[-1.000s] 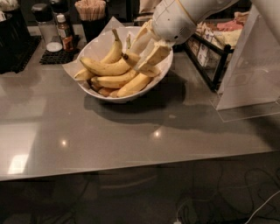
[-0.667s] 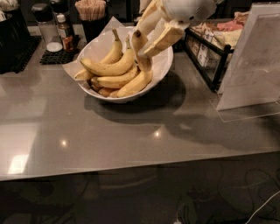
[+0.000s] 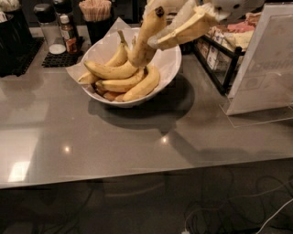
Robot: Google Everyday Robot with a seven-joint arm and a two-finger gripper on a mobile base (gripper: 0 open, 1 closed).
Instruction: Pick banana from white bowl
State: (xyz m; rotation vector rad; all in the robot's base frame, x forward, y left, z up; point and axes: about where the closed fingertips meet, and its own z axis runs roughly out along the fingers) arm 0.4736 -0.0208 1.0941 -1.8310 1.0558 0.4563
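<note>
The white bowl [image 3: 170, 68] sits on the grey counter at the back centre, lined with white paper and holding several yellow bananas [image 3: 120, 85]. My gripper [image 3: 158, 33] is above the bowl's right half, coming in from the top right. It is shut on the banana [image 3: 145, 41], a thick yellow one with a dark blunt tip pointing up. The banana hangs steeply tilted. Its lower end is just above the other bananas in the bowl.
A black wire rack with packets [image 3: 219, 55] stands right of the bowl, and a clear acrylic sign holder [image 3: 263, 68] stands beside it. Behind the bowl to the left are a cup of sticks [image 3: 96, 13], a shaker [image 3: 46, 28], a small bottle [image 3: 68, 35] and a black mat [image 3: 57, 59].
My gripper has risen up and to the right with the banana in it. The banana has swung from lying in the bowl to hanging nearly upright above the others.
</note>
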